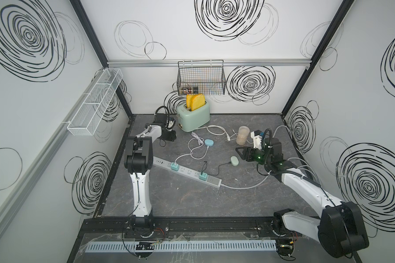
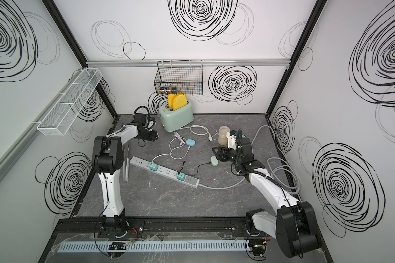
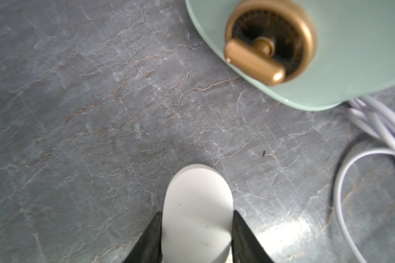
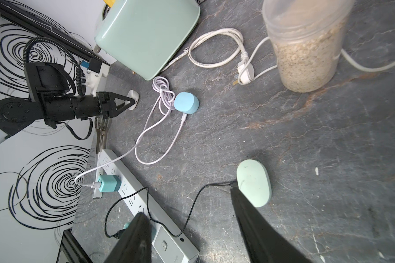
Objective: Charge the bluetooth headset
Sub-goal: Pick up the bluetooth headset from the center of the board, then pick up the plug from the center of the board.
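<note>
A two-armed robot works at a dark grey, marble-patterned table [image 1: 192, 200]. The left claw [image 3: 196, 215] is clenched on a small, smooth, white oval plastic earbud case [image 3: 197, 189], its black jaws lying against both long sides. This case is near the back left of the table, just beside a mint-green toaster [image 3: 351, 57]. Whether it rests on the surface or is raised cannot be told. The right claw [image 4: 187, 202] is released, jaws wide with nothing between them, just beside a mint-green oval earbud case [image 4: 253, 185]. A thin black cable [image 4: 214, 185] meets the end of that case, but whether its plug is seated is unclear. A sky-blue rounded case [image 4: 186, 102] has a pale coiled cable [image 4: 163, 91] plugged in. The step in hand appears to be picking up the white case. To do it well, the grip should stay centred on the slippery shell, since a pinch near the rounded end could squirt it out. The lift should go straight up, clear of the toaster's brass lever [image 3: 253, 61] and the pale coiled cable. Then it can travel towards the long grey power strip [image 1: 187, 172]. Another white lead runs behind a clear jar.
</note>
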Robot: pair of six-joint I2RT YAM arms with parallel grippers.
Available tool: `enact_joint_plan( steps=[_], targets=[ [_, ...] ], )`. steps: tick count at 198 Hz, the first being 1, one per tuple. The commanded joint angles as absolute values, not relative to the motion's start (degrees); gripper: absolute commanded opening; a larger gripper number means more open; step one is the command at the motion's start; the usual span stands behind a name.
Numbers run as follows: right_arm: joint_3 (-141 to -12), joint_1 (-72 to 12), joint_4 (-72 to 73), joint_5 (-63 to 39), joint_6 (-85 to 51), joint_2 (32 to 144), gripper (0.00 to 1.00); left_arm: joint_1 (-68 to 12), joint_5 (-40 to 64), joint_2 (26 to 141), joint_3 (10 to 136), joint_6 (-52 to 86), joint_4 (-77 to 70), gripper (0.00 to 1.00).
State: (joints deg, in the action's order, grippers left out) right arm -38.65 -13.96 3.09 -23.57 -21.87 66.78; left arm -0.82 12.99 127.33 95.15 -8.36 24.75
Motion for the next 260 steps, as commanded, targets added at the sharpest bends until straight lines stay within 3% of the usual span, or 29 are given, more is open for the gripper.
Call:
enact_joint_plan(
  steps=[1, 59, 107, 158, 220, 260],
  targets=[
    [-38.5, -13.7, 3.9, -24.9, -22.6, 65.9, 0.61, -1.6, 14.4, 119.7, 93.8, -7.0, 23.8, 0.33],
    [-38.0, -13.4, 4.7, -24.9, -24.9, 63.7, 0.55, -4.4, 21.5, 98.3, 79.4, 3.3, 17.0, 0.30],
    [-41.1, -11.2, 2.4, -20.8, -25.6, 63.7, 0.47, -11.9, 20.5, 85.4, 74.3, 1.6, 21.1, 0.31],
    [-49.7, -3.3, -1.8, -21.3, -19.1, 71.8, 0.42, -21.0, 17.3, 79.7, 72.5, -0.7, 21.3, 0.32],
    [-60.8, 4.1, -3.5, -22.6, -8.4, 84.2, 0.44, -21.5, 26.4, 77.1, 66.8, 3.7, 13.8, 0.32],
    [-65.2, 10.5, -7.7, -23.3, -21.8, 93.7, 0.43, -21.9, 28.1, 75.1, 64.1, 4.5, 13.0, 0.32]
  ],
)
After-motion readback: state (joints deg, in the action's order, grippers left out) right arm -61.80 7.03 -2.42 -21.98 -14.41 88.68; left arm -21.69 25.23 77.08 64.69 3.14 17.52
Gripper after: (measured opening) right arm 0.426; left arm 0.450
